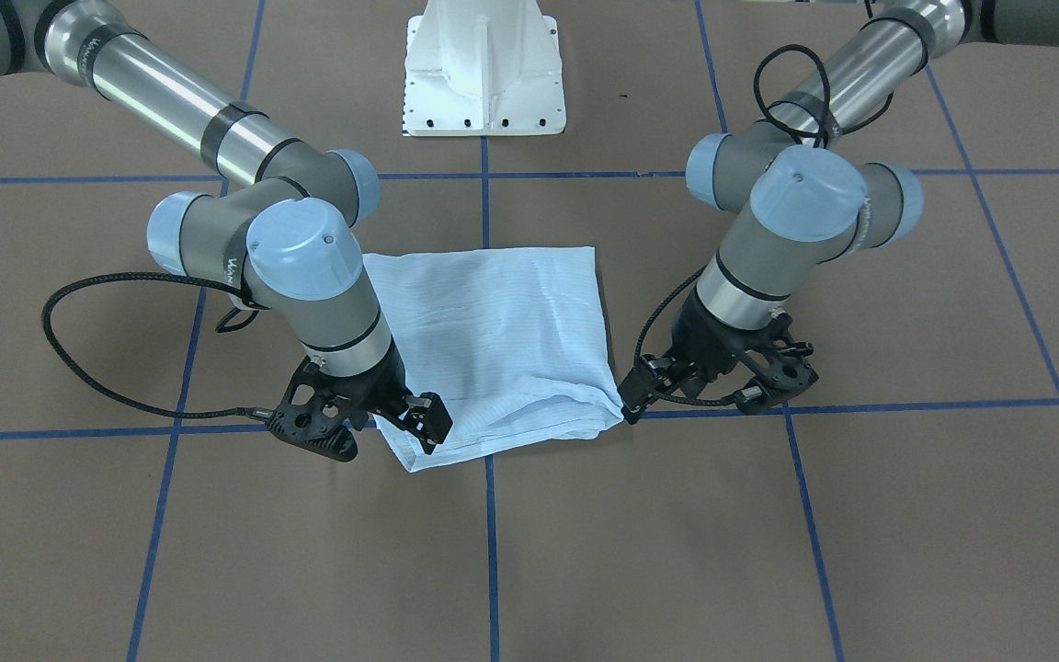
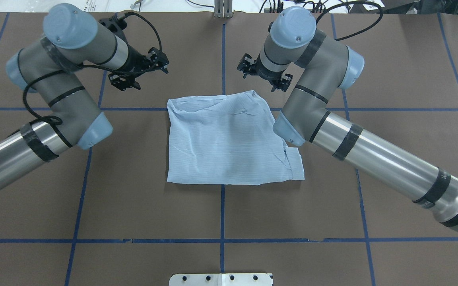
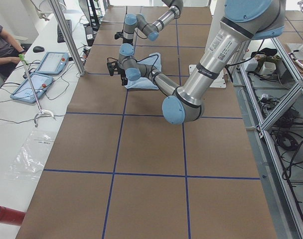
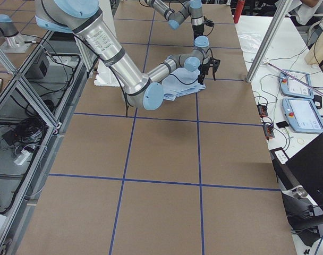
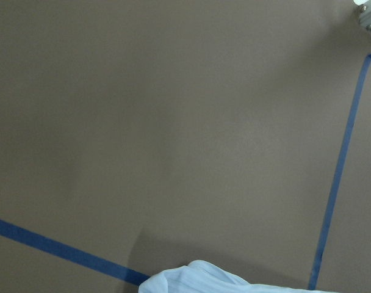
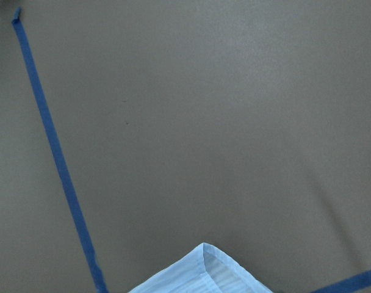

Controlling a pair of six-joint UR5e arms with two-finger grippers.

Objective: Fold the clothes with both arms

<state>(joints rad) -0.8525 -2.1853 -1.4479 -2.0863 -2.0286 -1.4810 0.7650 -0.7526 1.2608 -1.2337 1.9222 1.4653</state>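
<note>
Item one, as I log it from my station: wide brown table (image 2: 133, 206) squared off by blue tape lines (image 2: 222, 222).

Item two: grey metal tube-shaped left arm (image 2: 54, 99) with light blue joint caps; forearm slants in from the table's edge, elbow bent, wrist turned downward toward the far side of the table.

Item three: matching grey right arm (image 2: 332, 131); same bent pose, mirrored, wrist also pointing down.

Item four: thin pale blue finely striped shirt (image 2: 229, 143); folded to a rough rectangle, lying flat at the table's middle, between the two arms; one corner shows at the bottom of each wrist view.

Item five: white base block (image 1: 483, 74); on the robot's side of the shirt, apart from it.

Item six: small black left gripper (image 1: 693, 400); fingers spread wide, holding nothing; inner finger well above and a little beyond the shirt's far corner on that side.

Item seven: small black right gripper (image 1: 384, 434); fingers likewise spread, holding nothing; its inner finger overlaps the shirt's other far corner in the front view; I cannot tell whether it touches the cloth.
</note>
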